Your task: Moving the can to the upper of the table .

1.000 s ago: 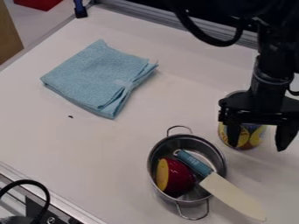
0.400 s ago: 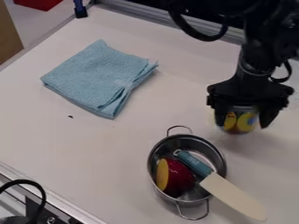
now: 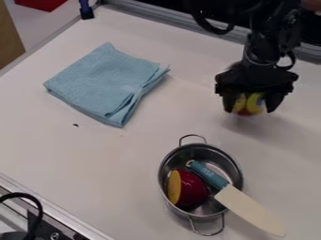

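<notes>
my gripper (image 3: 249,108) holds the can (image 3: 248,102) between its two fingers; we are toward the upper right of the table (image 3: 134,154), beyond the metal pot (image 3: 164,180) and right of the folded blue cloth (image 3: 103,82)

Here's the smooth white table (image 3: 94,159), folded light-blue cloth (image 3: 100,84) far left, round two-handled metal pot (image 3: 203,150) near right.

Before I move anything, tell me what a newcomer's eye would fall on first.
Probably the black tool at the upper right, gripping a can with yellow patches. Next, the metal pot lower down, holding a red and yellow toy piece and a teal-handled knife whose pale blade juts over the rim. The folded light-blue cloth at upper left stands out too.
</notes>
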You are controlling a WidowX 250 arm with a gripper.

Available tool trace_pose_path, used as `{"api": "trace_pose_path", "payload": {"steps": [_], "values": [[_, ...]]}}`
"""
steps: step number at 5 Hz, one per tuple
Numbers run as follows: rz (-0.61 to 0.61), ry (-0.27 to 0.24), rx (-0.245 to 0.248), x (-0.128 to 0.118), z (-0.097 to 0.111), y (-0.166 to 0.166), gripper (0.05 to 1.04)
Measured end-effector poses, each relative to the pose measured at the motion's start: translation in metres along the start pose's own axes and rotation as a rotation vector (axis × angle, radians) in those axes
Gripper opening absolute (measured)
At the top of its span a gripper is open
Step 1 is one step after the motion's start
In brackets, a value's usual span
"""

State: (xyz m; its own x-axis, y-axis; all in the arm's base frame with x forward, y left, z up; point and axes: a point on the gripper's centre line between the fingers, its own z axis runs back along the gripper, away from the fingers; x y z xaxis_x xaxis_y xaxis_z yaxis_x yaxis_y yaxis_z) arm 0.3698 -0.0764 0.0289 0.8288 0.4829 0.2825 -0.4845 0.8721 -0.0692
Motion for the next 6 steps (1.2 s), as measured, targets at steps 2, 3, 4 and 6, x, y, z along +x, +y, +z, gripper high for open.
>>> {"api": "trace_pose_path", "payload": {"steps": [2, 3, 4, 6], "values": [[0.065, -0.054, -0.006, 0.047, -0.013, -0.009, 0.999], [0.09, -0.07, -0.003, 0.06, -0.014, -0.011, 0.999], [0.11, -0.087, -0.003, 0.068, -0.012, -0.009, 0.999], [0.087, 0.012, 0.01, 0.05, -0.015, 0.0, 0.999]]}}
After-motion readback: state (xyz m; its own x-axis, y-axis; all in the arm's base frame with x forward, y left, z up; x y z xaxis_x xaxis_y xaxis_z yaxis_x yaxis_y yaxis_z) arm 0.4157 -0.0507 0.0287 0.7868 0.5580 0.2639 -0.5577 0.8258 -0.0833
